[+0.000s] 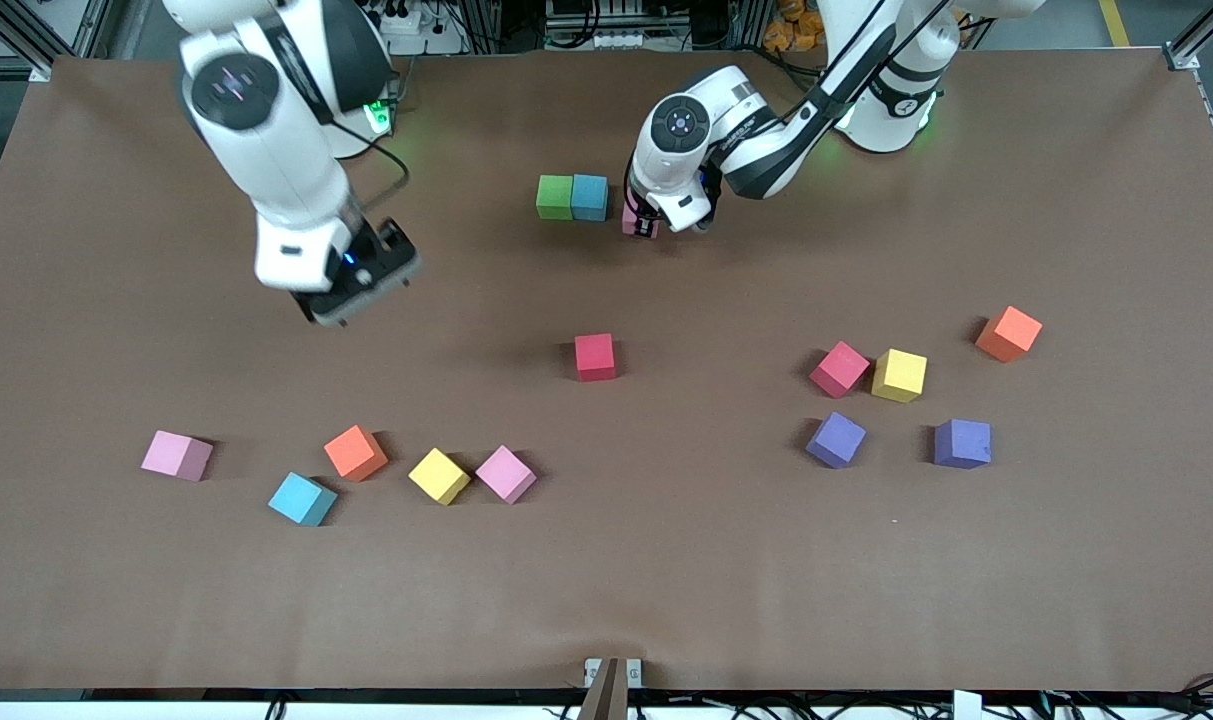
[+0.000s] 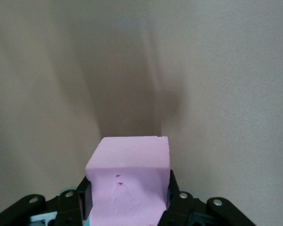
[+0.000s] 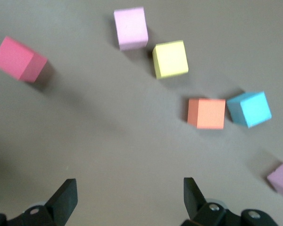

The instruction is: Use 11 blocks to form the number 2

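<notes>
Of the number 2, only a green block [image 1: 555, 197] and a light blue block [image 1: 589, 197] show, touching side by side near the robots' bases. My left gripper [image 1: 654, 216] is shut on a pink block [image 1: 636, 222], held low beside the light blue block with a small gap between them. In the left wrist view the pink block [image 2: 129, 172] fills the space between the fingers [image 2: 175, 188]. My right gripper [image 1: 351, 295] hangs open and empty over bare table toward the right arm's end; its fingers [image 3: 66, 200] stand wide apart.
Loose blocks lie nearer the camera: red [image 1: 595, 357] in the middle; pink [image 1: 177, 455], light blue [image 1: 302, 498], orange [image 1: 355, 452], yellow [image 1: 439, 475] and pink [image 1: 506, 473] toward the right arm's end; red [image 1: 839, 369], yellow [image 1: 899, 375], orange [image 1: 1008, 333] and two purple [image 1: 835, 439] [image 1: 962, 443] toward the left arm's.
</notes>
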